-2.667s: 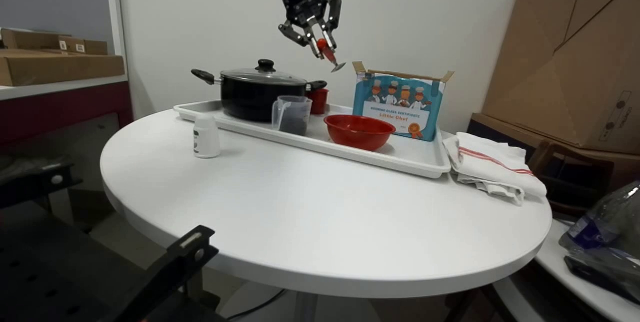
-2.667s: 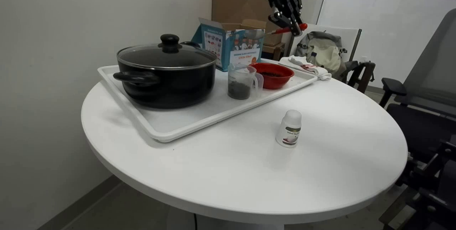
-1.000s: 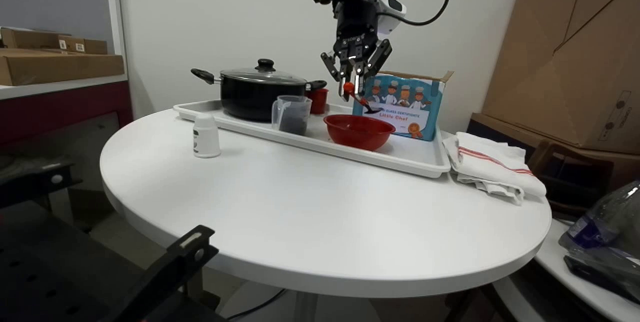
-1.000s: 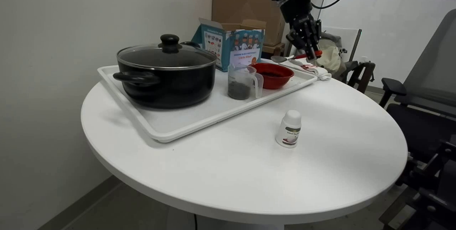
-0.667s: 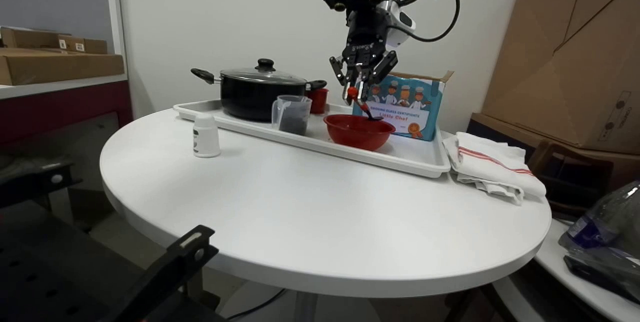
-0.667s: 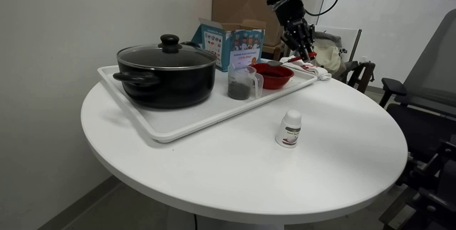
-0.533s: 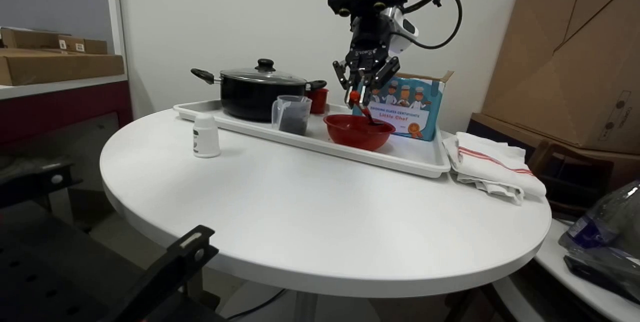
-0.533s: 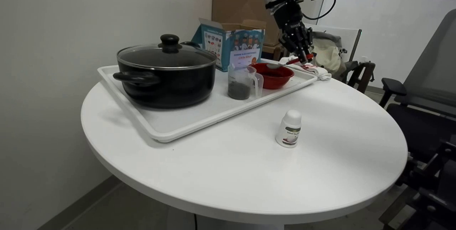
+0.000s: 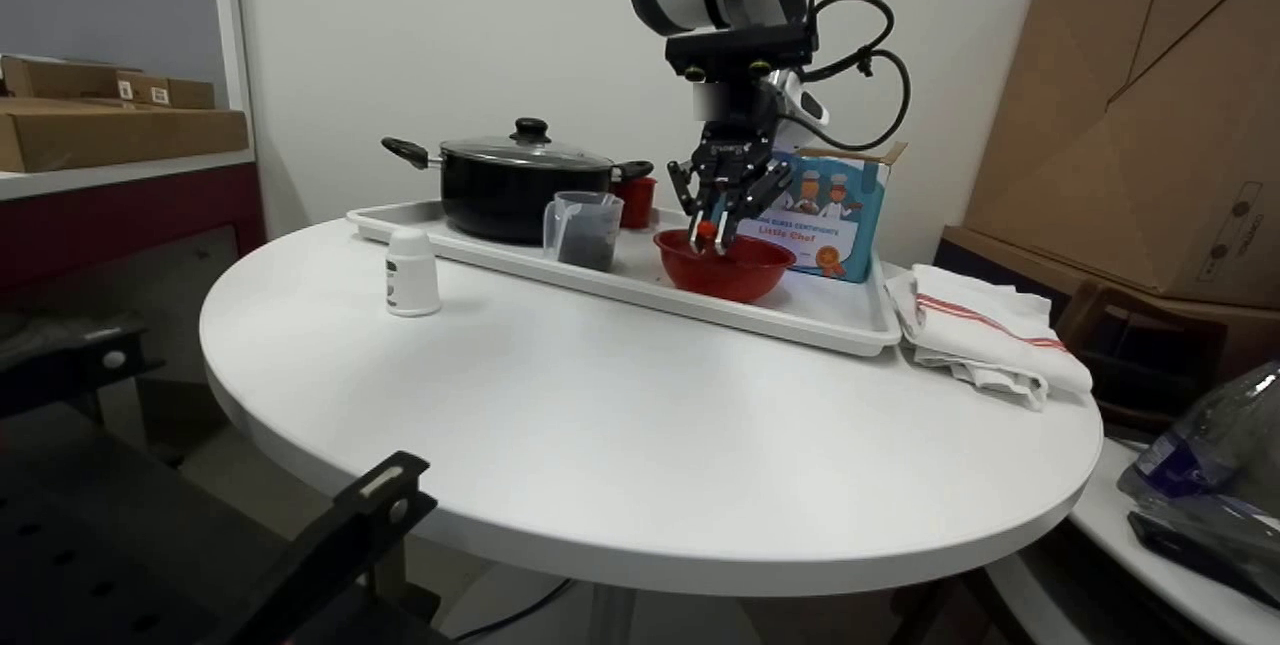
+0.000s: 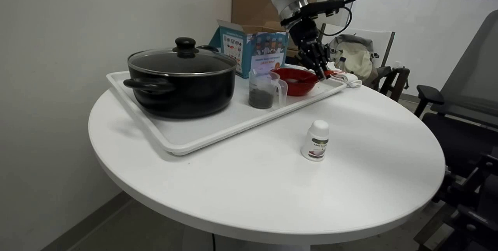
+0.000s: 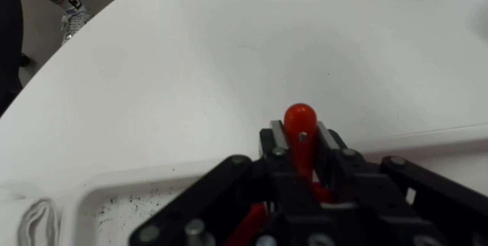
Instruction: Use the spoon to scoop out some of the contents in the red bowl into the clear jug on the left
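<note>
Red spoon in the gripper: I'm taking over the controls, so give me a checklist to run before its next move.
1. Gripper shut on the red spoon: ok, holding its handle.
2. Spoon's head inside the red bowl: ok, visible in an exterior view.
3. Load on the spoon: cannot tell; too small.
4. Fingers clear of the bowl's rim: cannot tell; they overlap it in an exterior view.
5. Clear jug upright on the white tray: ok.
6. Room in the jug: ok; dark contents fill only its lower part.
</note>
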### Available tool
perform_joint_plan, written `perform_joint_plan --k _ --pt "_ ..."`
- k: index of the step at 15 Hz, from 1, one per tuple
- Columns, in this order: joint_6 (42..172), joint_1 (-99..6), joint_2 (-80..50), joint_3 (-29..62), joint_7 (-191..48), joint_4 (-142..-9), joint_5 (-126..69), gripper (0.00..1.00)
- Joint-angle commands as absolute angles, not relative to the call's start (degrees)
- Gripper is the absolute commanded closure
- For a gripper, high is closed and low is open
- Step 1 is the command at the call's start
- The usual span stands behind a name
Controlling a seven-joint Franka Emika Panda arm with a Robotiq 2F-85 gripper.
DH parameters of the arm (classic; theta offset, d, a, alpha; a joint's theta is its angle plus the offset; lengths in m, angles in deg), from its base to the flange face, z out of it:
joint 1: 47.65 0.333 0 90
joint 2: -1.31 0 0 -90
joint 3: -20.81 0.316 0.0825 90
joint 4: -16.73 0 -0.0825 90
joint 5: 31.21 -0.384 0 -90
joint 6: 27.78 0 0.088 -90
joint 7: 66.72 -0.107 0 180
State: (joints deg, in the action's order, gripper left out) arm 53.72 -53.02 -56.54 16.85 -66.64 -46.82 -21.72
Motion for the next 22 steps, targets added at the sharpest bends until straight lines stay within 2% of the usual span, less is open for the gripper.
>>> perform_joint_plan --k 1,2,3,10,12,22 --pt "50.6 -52.27 -60.9 17.15 -65.34 -41.42 -22.23 0.86" --pt "50.94 -51.98 -60.8 17.23 -65.15 -42.15 -21.94 0.64" --pt "51.36 -51.78 -60.62 17.33 -64.82 -42.88 -21.79 0.54" --pt "55.12 -52.33 -55.86 17.77 -62.53 -51.27 -21.32 0.03" --pt "58.55 -52.72 -52.57 17.44 -62.22 -55.45 -20.66 0.0" --pt "80.59 -57.24 -30.58 15.37 -58.73 -80.91 -19.95 0.0"
